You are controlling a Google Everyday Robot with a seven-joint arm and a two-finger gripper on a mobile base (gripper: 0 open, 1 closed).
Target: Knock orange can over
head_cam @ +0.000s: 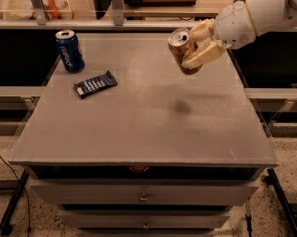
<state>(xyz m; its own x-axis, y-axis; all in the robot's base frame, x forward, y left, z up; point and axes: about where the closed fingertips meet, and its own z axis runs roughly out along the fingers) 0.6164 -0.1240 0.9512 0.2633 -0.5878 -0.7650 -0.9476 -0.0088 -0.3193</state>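
Leftmost, blue can (69,50) upright near the table's (138,137) far-left corner, just in from the left edge. Right of it and a bit nearer the front, a dark wrapper (95,84) lies flat, apart from the can. Middle of the table bare, with a soft shadow (180,105) right of center. Above that shadow, toward the far-right part of the table, the orange can (179,47) is off the surface in the air, tilted, its silver top leaning toward the far-left. Gripper (193,47) is clamped around the can from the right side, one cream finger (202,29) above it and the other across its lower side, so the can fills the gap between them. White arm (256,14) runs off toward the far-right corner. Drawers (143,196) sit under the front edge.
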